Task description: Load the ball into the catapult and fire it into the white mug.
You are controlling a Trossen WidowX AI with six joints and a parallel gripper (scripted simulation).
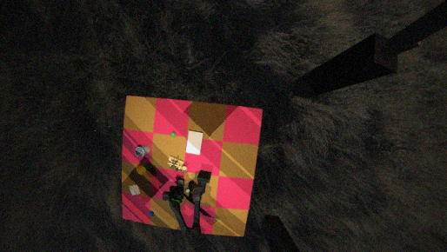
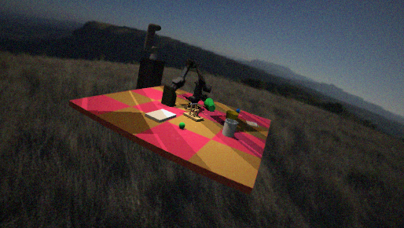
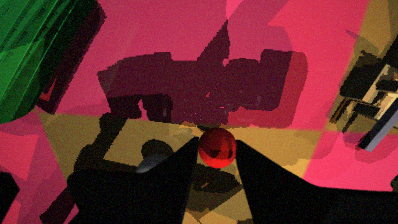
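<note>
The red ball (image 3: 217,151) is pinched between the fingertips of my gripper (image 3: 216,142), which is shut on it close above the cloth in the wrist view. The small wooden catapult (image 1: 176,162) (image 2: 193,115) stands beside the arm; part of it (image 3: 381,97) shows at the right edge of the wrist view. The white mug (image 1: 141,151) (image 2: 230,129) stands upright beyond the catapult, toward the table's left edge in the top view. The ball and fingertips are too small and dark to make out in the top and exterior views.
A green ball (image 1: 173,135) (image 2: 181,126) and a flat white box (image 1: 195,143) (image 2: 160,115) lie near the catapult. A yellow object (image 1: 141,169) (image 2: 232,115) is beside the mug. A large green object (image 2: 209,104) (image 3: 37,47) is near the gripper. A dark block (image 2: 169,95) stands by the arm.
</note>
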